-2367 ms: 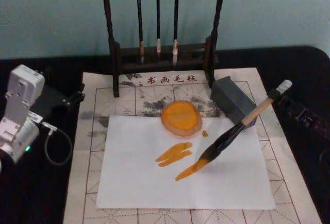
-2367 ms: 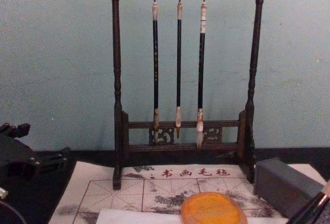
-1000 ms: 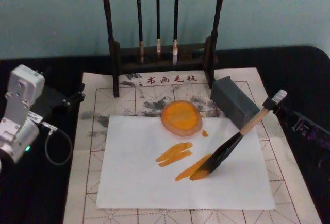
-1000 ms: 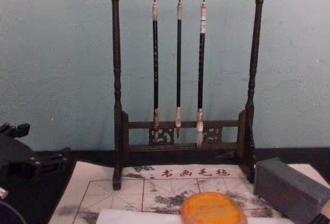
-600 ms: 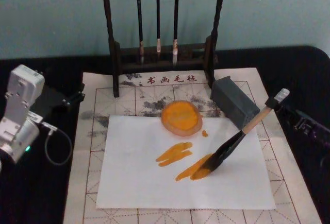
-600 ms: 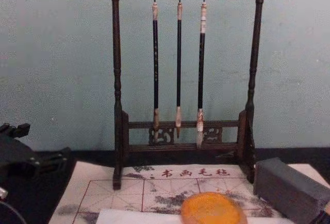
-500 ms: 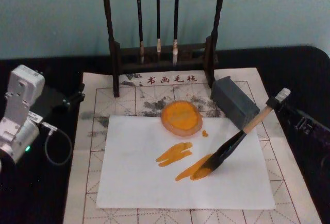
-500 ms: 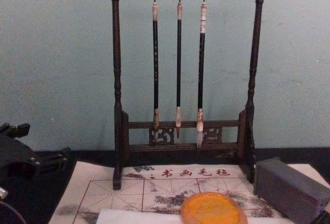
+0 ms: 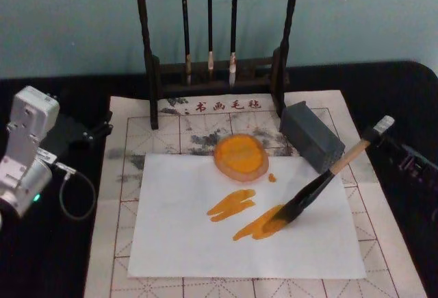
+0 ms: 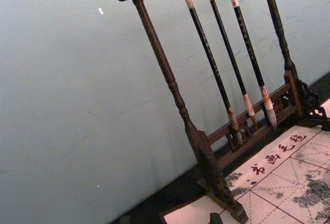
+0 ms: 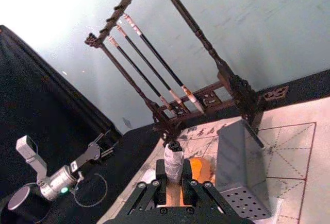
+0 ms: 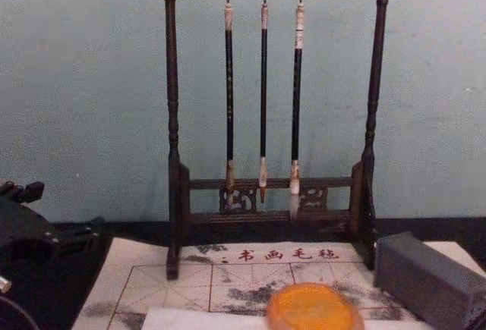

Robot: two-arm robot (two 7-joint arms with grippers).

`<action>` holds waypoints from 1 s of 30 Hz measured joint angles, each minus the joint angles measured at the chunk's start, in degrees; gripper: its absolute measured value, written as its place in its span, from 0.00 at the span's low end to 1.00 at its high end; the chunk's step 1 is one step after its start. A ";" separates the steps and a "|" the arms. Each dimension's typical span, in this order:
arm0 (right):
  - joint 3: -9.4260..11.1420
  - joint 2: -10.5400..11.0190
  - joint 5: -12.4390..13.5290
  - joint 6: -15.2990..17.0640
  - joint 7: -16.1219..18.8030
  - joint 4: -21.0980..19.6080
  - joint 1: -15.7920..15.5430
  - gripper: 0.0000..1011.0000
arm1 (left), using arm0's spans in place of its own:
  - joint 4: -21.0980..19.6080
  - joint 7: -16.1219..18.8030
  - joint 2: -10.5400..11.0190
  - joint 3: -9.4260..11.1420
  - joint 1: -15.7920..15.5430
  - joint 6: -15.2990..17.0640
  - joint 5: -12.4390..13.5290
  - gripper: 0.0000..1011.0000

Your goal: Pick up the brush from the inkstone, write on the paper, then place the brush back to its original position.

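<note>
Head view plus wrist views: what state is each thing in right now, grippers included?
paper: flat on the mat, two orange strokes on it.
brush: tilted, bristle tip down on the paper at the nearer stroke's end.
right gripper: shut on the brush's top end.
thin brushes: three, hanging from the rack.
left gripper: parked left of the mat.

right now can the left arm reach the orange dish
Probably yes: the left gripper sits beside the mat, with only flat mat between it and the orange dish; the brush is farther right.
</note>
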 joint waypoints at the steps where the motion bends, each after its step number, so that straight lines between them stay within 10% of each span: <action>1: 0.20 0.00 0.01 -0.08 -0.09 0.03 -0.12 0.18 | 0.00 0.00 0.00 0.00 0.00 0.00 0.00 0.99; 30: 3.88 -0.07 0.39 -1.63 -1.88 0.09 -2.18 0.18 | 0.00 0.00 0.00 0.00 0.00 0.00 0.00 0.99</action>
